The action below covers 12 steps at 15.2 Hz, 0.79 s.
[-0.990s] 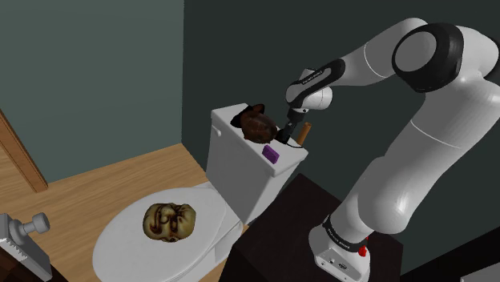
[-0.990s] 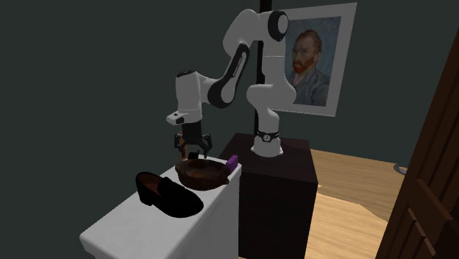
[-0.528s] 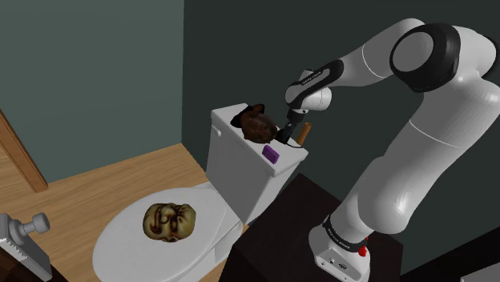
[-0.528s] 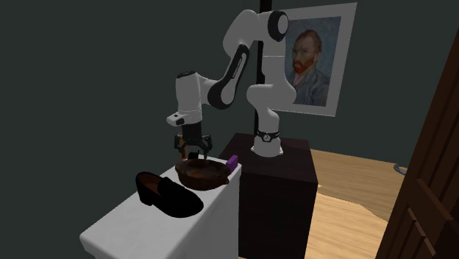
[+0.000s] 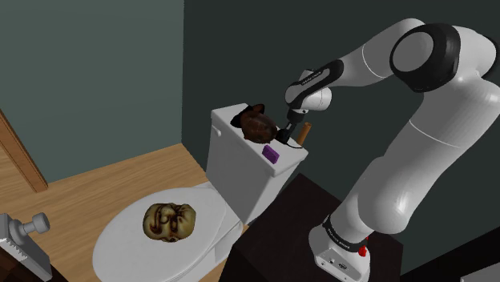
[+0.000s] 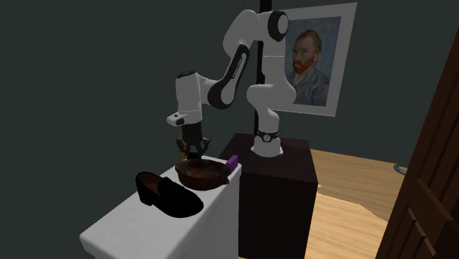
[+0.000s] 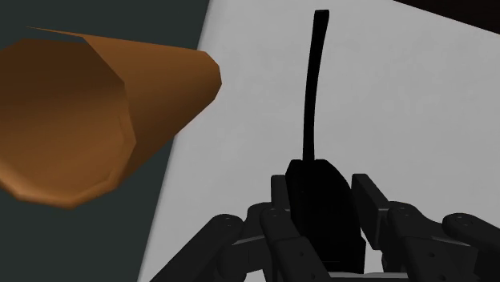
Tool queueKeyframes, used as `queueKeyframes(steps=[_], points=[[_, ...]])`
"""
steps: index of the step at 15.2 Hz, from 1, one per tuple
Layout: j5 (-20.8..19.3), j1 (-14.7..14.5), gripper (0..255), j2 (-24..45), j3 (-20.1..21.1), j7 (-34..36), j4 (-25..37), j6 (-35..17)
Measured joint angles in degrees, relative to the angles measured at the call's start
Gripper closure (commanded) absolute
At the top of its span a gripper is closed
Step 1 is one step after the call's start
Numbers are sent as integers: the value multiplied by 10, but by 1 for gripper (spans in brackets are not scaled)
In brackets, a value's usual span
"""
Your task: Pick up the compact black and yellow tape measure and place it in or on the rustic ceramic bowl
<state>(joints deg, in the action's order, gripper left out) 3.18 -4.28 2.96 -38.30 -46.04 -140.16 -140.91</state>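
Jaws closed on the tape measure (image 7: 320, 200): in the wrist view both black fingers (image 7: 280, 210) press its sides, with no gap visible. It reads all black from this angle, with no yellow visible, and a thin black strip pokes out ahead of the grip. It sits low over the white tank lid (image 5: 226, 118) of the toilet; I can't tell whether it is lifted clear or resting on it. The arm (image 5: 433, 120) reaches out from its stand and points the hand down, which suits a top grasp on a small boxy thing. The bowl (image 5: 258, 126), brown and dark inside, sits on the same lid just beside the jaws toward the shoulder view's left, so the carry looks short. My read is that the grasp is done and lift and transfer come next. A brown tube (image 7: 96, 112) is close on the side away from the bowl, probably why the hand comes straight down. A purple block (image 5: 272, 152) sits at the lid's near edge by the bowl, and a black shoe (image 6: 168, 195) lies beyond the bowl, both off the direct path. Likely risks are the strip catching the bowl's rim and the tape measure slipping if the grip is shallow.
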Motion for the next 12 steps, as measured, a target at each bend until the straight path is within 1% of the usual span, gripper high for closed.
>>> queueKeyframes(steps=[4,12], points=[[-5,0,255,-5,-1,4,1,4],[-57,0,255,-62,-1,43,15,63]])
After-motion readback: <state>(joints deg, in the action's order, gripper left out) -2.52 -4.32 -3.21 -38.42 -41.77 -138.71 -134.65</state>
